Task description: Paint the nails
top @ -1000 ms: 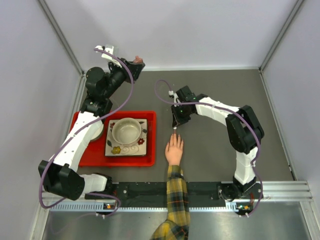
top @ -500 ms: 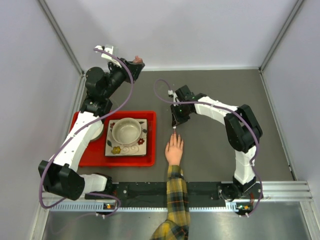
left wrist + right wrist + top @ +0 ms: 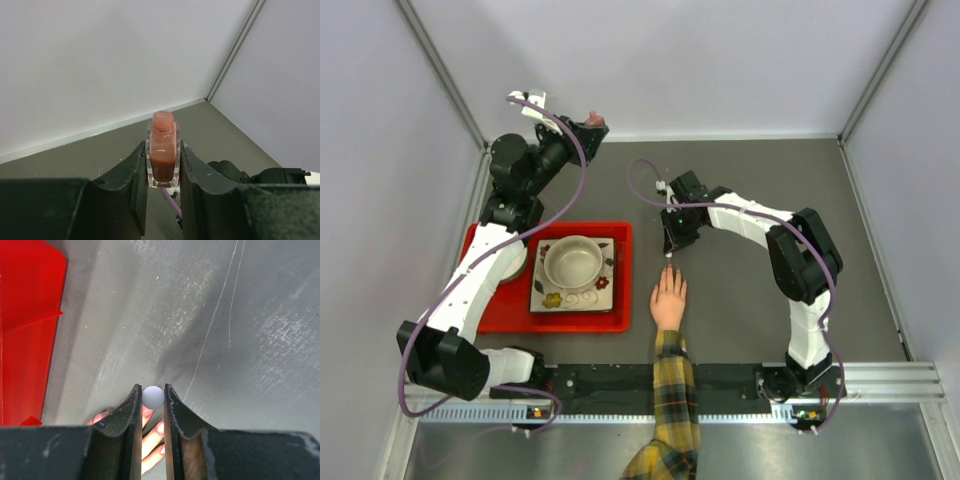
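Grey tabletop [image 3: 740, 180], seen from above, is carrying a plaid-sleeved hand [image 3: 669, 297] lying flat beside a red tray [image 3: 500, 318], the right gripper [image 3: 669, 250] hovering at its fingertips; the left wrist view is showing the left gripper [image 3: 163, 167] clamping an uncapped pinkish polish bottle [image 3: 162, 145]; the right wrist view is showing jaws pinching a white ball-topped handle [image 3: 153, 397] over the nails [image 3: 160, 429].

In the right wrist view, most of the hand [image 3: 150, 442] is hidden behind the right gripper [image 3: 152, 390]. The nails [image 3: 160, 429] are seen only partly at bottom centre. What lies under the white ball [image 3: 153, 397] is concealed. The tray [image 3: 25, 330] is cut off at the left edge. In the top view, the sleeve [image 3: 670, 420] is cut off at the bottom edge. In the left wrist view, the bottle [image 3: 162, 155] base is visible between the left gripper's fingers.
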Available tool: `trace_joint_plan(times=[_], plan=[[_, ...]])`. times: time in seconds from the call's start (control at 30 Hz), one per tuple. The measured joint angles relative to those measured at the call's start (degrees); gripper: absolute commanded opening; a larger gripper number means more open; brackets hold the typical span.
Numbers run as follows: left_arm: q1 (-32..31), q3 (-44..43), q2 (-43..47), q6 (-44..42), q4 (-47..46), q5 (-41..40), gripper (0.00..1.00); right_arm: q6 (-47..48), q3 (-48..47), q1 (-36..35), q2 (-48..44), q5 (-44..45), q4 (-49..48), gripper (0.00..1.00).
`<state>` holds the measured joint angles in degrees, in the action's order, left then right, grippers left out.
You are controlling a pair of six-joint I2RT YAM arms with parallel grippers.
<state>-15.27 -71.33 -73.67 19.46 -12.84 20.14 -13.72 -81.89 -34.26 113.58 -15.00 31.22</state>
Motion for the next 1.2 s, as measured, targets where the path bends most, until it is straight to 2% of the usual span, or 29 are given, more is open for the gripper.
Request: trace_joint_plan(times=[0.93, 1.2], plan=[[0.24, 0.00, -1.25, 0.85, -0.04, 0.07, 0.00, -0.87, 0.26, 1.03, -0.13, 0.31, -0.24, 0.00], [0.24, 0.00, -1.25, 1.22, -0.04, 0.04, 0.00, -0.83, 2.95, 1.07, -3.72, 1.01, -0.24, 0.00]])
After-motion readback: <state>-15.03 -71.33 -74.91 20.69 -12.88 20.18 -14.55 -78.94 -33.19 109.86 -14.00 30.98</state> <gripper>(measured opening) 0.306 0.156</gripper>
